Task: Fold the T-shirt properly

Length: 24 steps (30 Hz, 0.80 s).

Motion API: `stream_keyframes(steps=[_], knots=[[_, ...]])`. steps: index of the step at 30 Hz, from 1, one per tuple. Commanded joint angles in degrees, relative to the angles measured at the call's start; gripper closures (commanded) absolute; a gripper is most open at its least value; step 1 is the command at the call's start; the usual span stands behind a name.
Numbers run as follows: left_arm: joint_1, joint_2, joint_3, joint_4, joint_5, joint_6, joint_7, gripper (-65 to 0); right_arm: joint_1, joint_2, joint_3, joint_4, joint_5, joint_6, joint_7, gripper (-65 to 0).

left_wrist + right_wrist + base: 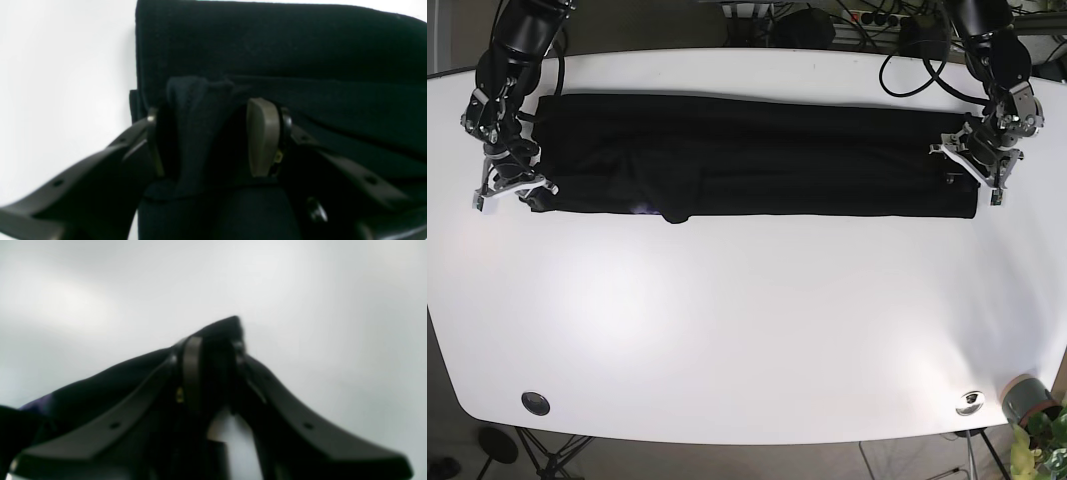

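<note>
The black T-shirt (747,155) lies folded into a long flat band across the far half of the white table (747,320). At the band's right end in the base view, my left gripper (975,165) is down on the cloth. The left wrist view shows this gripper (206,110) open, with a raised fold of T-shirt (196,126) standing between its fingers and the right pad (263,136) bare. At the band's other end my right gripper (512,185) holds the near corner. The right wrist view shows that gripper (213,340) shut on a peak of T-shirt (222,326).
Cables and power strips (827,20) run along the table's far edge. A potted plant (1027,405) stands off the near right corner. Two round grommets (535,403) sit near the front edge.
</note>
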<state>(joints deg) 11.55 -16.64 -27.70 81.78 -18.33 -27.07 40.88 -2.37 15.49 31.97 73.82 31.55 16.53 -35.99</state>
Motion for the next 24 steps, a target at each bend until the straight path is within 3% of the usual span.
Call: stream_keyframes(steps=[1, 6, 10, 12, 17, 20, 24], knots=[[0.3, -0.5, 0.0, -0.2, 1.1, 0.4, 2.9, -31.1, 0.7, 2.5, 0.5, 0.9, 0.0, -0.4, 0.9, -12.5], [0.2, -0.5, 0.0, 0.0, 1.1, 0.4, 2.9, -31.1, 0.3, 2.2, 0.7, 7.9, 0.2, 1.36, -4.1, -13.2], [0.1, -0.5, 0.0, -0.1, 1.1, 0.4, 2.9, -31.1, 0.3, -1.3, 1.0, 17.1, 0.2, 3.82, -12.0, -15.5], [0.1, -0.4, 0.0, -0.2, 1.1, 0.4, 2.9, -31.1, 0.3, -3.0, 0.8, 21.3, 0.1, 4.7, -15.6, -21.7], [0.1, -0.4, 0.0, -0.2, 1.2, 0.4, 2.9, -31.1, 0.3, -8.1, 0.6, 28.7, 0.1, 6.1, -23.7, -44.2], [0.1, -0.3, 0.0, -0.2, 1.3, 0.4, 2.9, -31.1, 0.3, -9.8, 0.6, 29.3, 0.1, 6.1, -25.7, -45.0], [0.1, -0.3, 0.0, -0.2, 1.3, 0.4, 2.9, -31.1, -0.5, -10.6, 0.6, 29.0, 0.0, 6.1, -26.1, -39.0]])
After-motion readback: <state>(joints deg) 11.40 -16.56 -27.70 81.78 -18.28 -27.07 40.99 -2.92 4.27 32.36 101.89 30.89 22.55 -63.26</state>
